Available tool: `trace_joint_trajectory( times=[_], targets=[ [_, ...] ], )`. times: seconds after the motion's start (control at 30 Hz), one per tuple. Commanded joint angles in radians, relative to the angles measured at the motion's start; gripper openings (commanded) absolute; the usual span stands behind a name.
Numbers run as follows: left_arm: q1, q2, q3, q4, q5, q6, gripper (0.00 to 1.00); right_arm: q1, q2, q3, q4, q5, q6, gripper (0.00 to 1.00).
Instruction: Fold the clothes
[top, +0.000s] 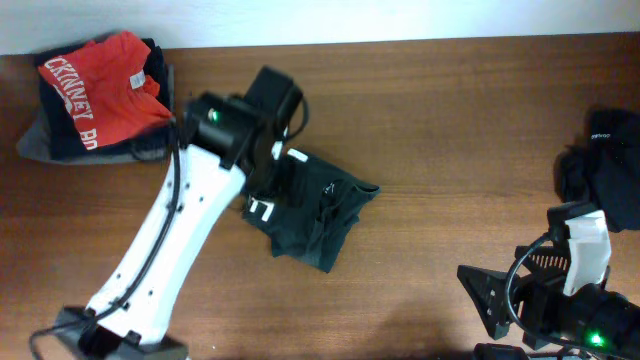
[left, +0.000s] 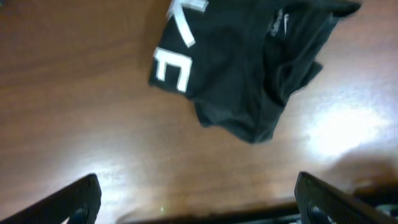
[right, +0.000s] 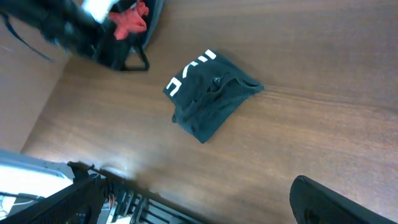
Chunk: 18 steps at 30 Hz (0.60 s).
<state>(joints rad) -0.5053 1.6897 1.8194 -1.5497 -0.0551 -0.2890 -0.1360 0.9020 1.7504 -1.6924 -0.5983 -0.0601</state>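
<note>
One of the clothes, a crumpled dark T-shirt with white lettering, lies on the wooden table near the middle. In the left wrist view this T-shirt lies beyond the fingertips, not between them. My left gripper hangs open over the shirt's left part, holding nothing. My right gripper is open and empty near the front right of the table, far from the T-shirt. More dark clothes are heaped at the right edge.
A pile of folded garments with a red shirt on top sits at the back left corner. The white left arm runs diagonally from the front left. The table's front edge lies just below the right gripper.
</note>
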Motion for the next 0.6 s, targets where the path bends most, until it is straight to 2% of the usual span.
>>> trace_joint_trajectory(
  times=[0.0, 0.13, 0.2, 0.57],
  targets=[
    [-0.024, -0.023, -0.183, 0.096, 0.073, 0.034, 0.99, 0.006, 0.001, 0.011, -0.006, 0.009, -0.002, 0.99],
    [-0.047, -0.023, -0.336, 0.237, 0.108, 0.035, 0.99, 0.006, 0.001, 0.011, -0.006, 0.009, -0.002, 0.99],
    [-0.063, -0.023, -0.382, 0.292, 0.123, 0.073, 0.99, 0.006, 0.001, 0.01, -0.006, 0.009, -0.002, 0.99],
    [-0.12, -0.02, -0.45, 0.445, 0.121, 0.078, 0.99, 0.006, 0.001, 0.011, -0.006, 0.009, -0.002, 0.98]
  ],
)
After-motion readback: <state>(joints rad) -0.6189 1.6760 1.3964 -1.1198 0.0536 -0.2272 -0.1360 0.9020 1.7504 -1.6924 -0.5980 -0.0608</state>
